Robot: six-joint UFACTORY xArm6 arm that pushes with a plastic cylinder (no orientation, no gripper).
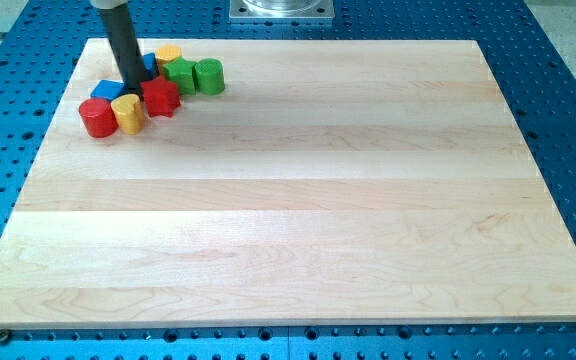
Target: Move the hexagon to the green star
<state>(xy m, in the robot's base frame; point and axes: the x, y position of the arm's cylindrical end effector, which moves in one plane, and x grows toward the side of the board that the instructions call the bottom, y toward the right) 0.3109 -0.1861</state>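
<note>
Wooden board [298, 200] lying on a blue perforated table [568, 120], with all blocks bunched in the far left corner. Dark rod coming down from the view's top, my tip [131, 88] planted in the middle of the bunch. No jaws on this tool, only a bare rod, so nothing clenched or grasped; just pressed in among the blocks.

Red cylinder [97, 117] nearest the left edge, touching a yellow block [128, 114] just to its right, shape hard to make out. Blue block [107, 90] just behind those two, left of my tip. Red block [161, 97], looking like a star, immediately right of my tip, touching or nearly touching it. Green star [180, 76] just beyond the red block, to its far right, the two touching or close to it. Green cylinder [209, 75] right beside the star, at the right end of the bunch. Yellow block [169, 53] at the far side, behind the star. Sliver of another blue block [149, 63] showing beside the rod, mostly hidden by it.

Grey metal plate [282, 9] at the view's top, beyond the board.
</note>
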